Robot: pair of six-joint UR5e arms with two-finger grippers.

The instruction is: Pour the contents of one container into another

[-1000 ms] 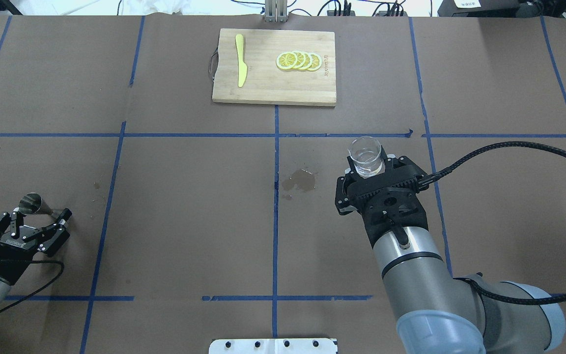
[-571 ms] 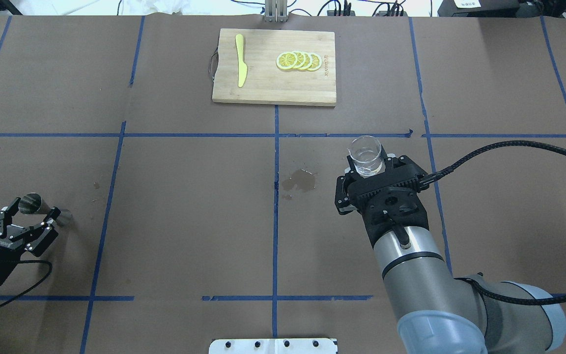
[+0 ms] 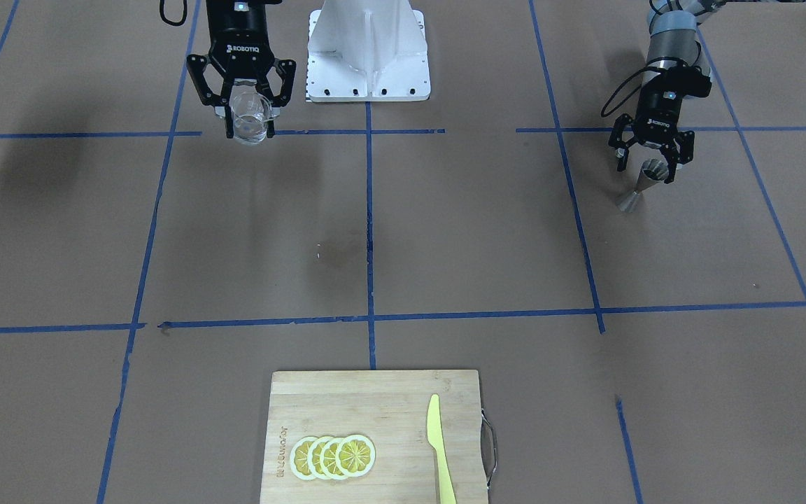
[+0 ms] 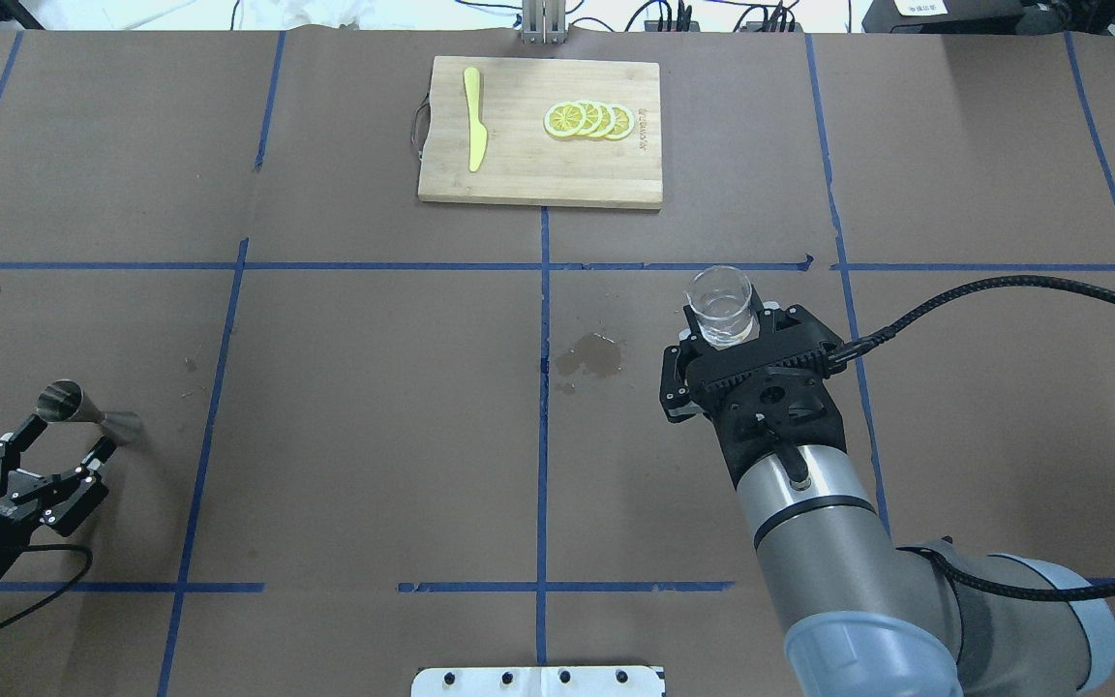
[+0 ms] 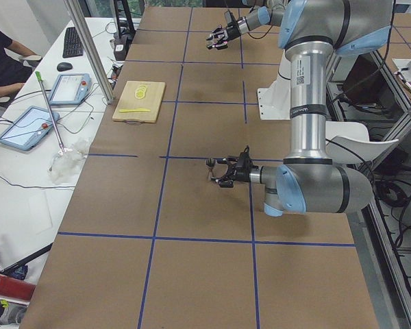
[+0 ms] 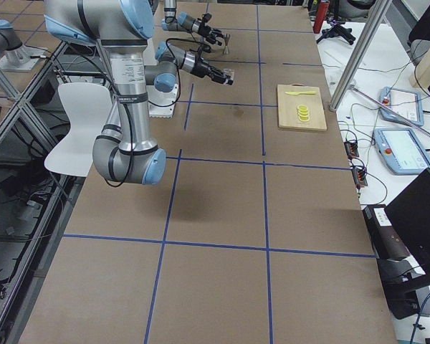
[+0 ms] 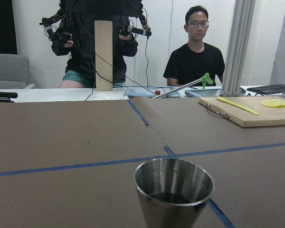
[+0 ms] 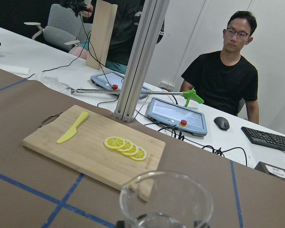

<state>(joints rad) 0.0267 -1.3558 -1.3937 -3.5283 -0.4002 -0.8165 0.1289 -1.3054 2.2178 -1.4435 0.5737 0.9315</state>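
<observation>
The clear glass cup (image 4: 720,308) is held upright above the table, with my right gripper (image 4: 728,325) shut on it. Its rim fills the bottom of the right wrist view (image 8: 166,198), and it shows in the front view (image 3: 250,117) too. The grey steel jigger (image 4: 74,408) stands on the table at the far left, dark liquid in its upper cone (image 7: 173,192). My left gripper (image 4: 73,438) is open just behind the jigger and holds nothing. Across the table, the jigger (image 3: 643,183) shows right in front of the left gripper's fingers (image 3: 669,173).
A wooden cutting board (image 4: 538,174) lies at the far centre with a yellow knife (image 4: 473,131) and lemon slices (image 4: 588,120) on it. A dark wet stain (image 4: 591,354) marks the paper near the table's middle. Two people stand or sit beyond the far edge.
My open left gripper has drawn back toward the robot and to the left, away from the jigger, which stays standing. The right gripper and the glass cup have not moved.
</observation>
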